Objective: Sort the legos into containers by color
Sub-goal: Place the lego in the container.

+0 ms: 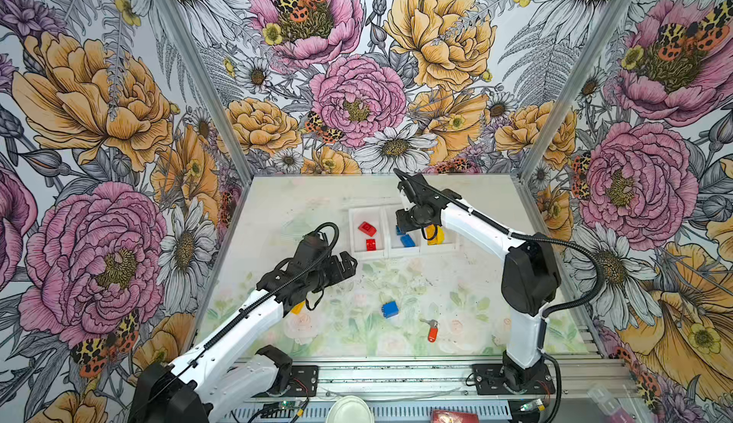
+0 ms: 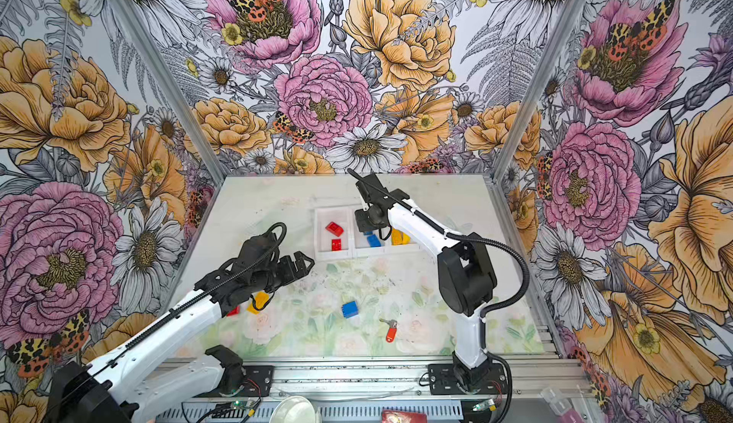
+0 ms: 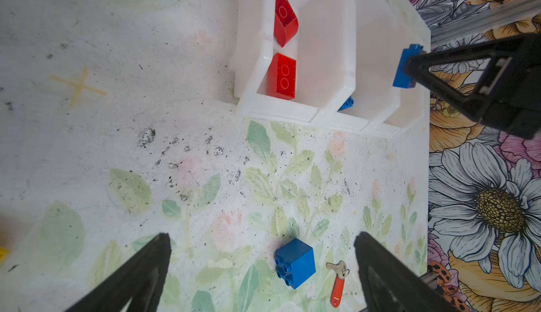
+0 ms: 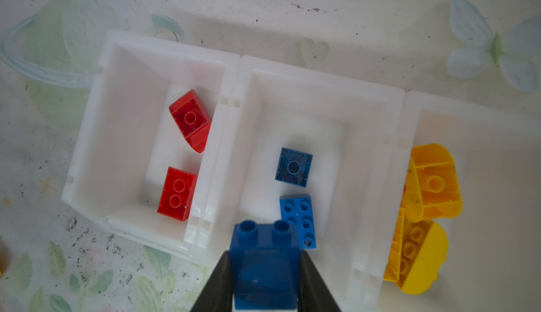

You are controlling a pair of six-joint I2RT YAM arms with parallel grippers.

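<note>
Firmly, right fingers [image 4: 218,290] pinch a glossy studded blue brick [image 4: 265,269]; left fingers [image 3: 146,260] gape wide.

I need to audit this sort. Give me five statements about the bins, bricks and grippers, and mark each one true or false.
1. The right gripper is shut on a blue brick. True.
2. The left gripper holds a brick. False: it is open and empty.
3. Two red bricks lie in one end bin. True.
4. The middle bin is empty. False: two blue bricks lie in it.
5. The key lies in a bin. False: it lies on the table beside a loose blue brick.
</note>
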